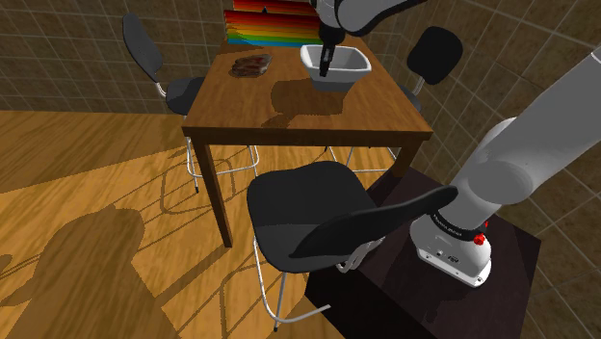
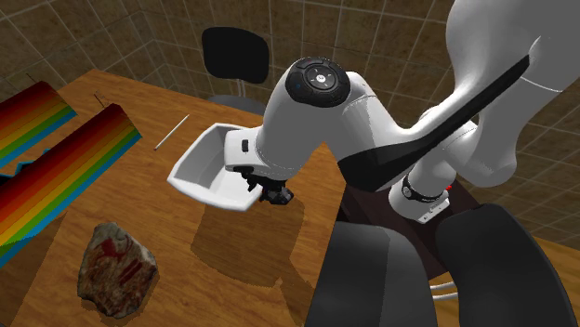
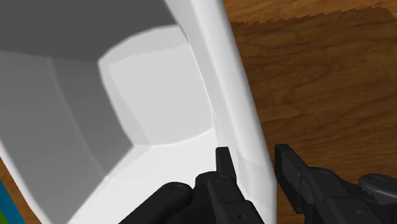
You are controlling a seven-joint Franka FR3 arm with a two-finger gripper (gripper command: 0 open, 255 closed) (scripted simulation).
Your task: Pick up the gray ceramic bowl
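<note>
The bowl [image 1: 345, 64] is a pale grey-white, squarish dish with a wide rim. It hangs a little above the brown wooden table [image 1: 289, 120], and its shadow lies apart from it on the wood. My black gripper [image 1: 326, 65] is shut on the bowl's rim on the side nearest the shoulder camera. In the wrist view one finger is inside the bowl [image 3: 153, 95] and the other outside, so the gripper [image 3: 253, 153] clasps the rim wall. From the second exterior view the bowl [image 2: 206, 165] tilts out from under the gripper [image 2: 270, 192].
A reddish-brown rock-like lump [image 1: 252, 65] lies on the table near the bowl. Rainbow-striped boxes [image 1: 270, 24] stand at the table's far edge. A thin white stick [image 2: 172, 132] lies by the bowl. Black chairs [image 1: 308, 217] [image 1: 152, 53] [image 1: 433, 53] ring the table.
</note>
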